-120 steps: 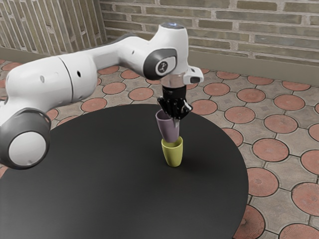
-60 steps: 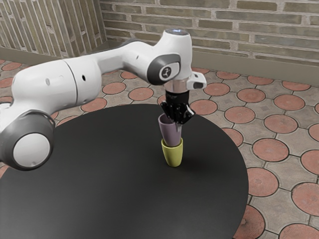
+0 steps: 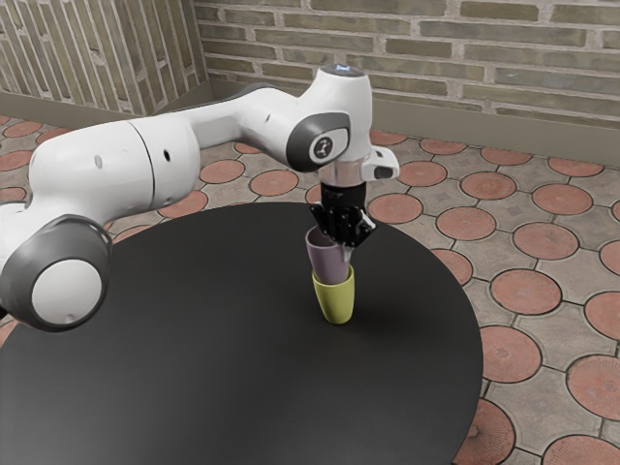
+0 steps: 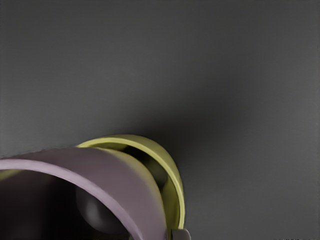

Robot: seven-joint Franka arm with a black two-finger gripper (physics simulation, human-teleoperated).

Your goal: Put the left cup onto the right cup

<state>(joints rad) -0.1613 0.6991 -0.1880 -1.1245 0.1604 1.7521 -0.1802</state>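
Pinching the rim of the purple cup (image 3: 324, 260), the black gripper (image 3: 342, 235) hangs straight down, one finger on either side of the cup's wall. The purple cup leans slightly and its base sits inside the yellow cup (image 3: 335, 298), which stands upright on the table. In the wrist view the purple rim (image 4: 100, 172) lies just under the hand, with the yellow rim (image 4: 165, 165) curving round it. The white arm (image 3: 194, 145) comes in from the exterior view's left. Beneath is a round, matte black table (image 3: 194, 368). Around it lies a floor (image 3: 542, 242) of round reddish pavers, backed by a brick wall (image 3: 484, 48).
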